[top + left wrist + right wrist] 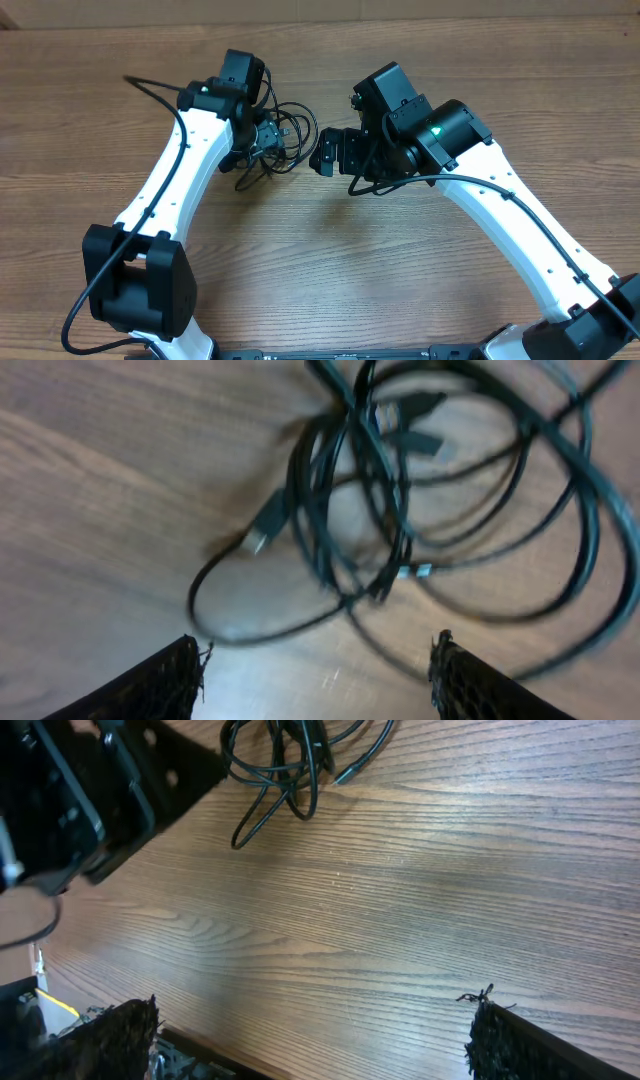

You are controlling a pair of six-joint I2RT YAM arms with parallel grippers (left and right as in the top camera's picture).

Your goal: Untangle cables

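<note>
Closest to left wrist lens: left gripper (315, 660), two dark mesh-padded fingertips (165, 680) spread wide, gripping nothing, bare wood between. Just beyond: cables (400, 490), one loose tangle of thin black loops lying flat on table (90, 480) (strand count not readable through the overlaps; about four small plug ends made out, blurred).

Closest to right wrist lens: right gripper (318, 1020), fingers fully apart, empty, held high over wood. Tangle far up-frame, well clear of fingers.

From overhead: two arms, both reaching in from near edge, elbows outward, wrists converging mid-table. Left wrist angled down over tangle's left side. Right gripper near tangle's right edge, facing it, apart from it.
</note>
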